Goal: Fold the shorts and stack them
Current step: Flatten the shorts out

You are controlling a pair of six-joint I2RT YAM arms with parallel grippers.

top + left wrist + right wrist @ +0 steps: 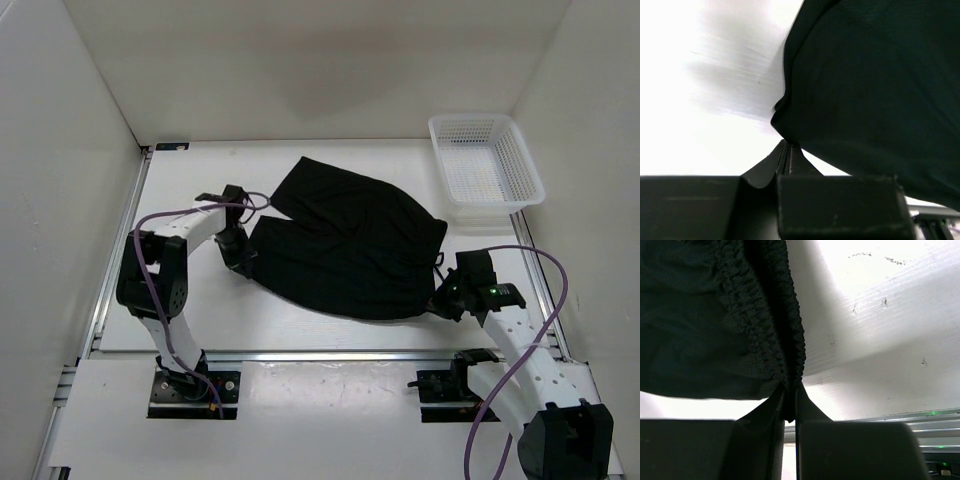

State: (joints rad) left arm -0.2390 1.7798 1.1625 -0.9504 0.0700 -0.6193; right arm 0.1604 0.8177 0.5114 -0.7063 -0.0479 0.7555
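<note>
Now, with the left end effector (241, 258) pinched shut on the leg hem (782, 117) and the right end effector (447, 297) on the stretchy waistband (775, 340), move the leg hem quickly, low over the desk (260, 330), keeping the waistband nearly still.

White table top (260, 325) is enclosed on three sides by plain white walls (300, 60). Aluminium rails (330, 354) are fitted along its near and left edges. Left of the left fingers (795, 161), the surface is washed out by glare. Right of the right fingers (806, 408), small scuff marks (875, 257) are noted.
</note>
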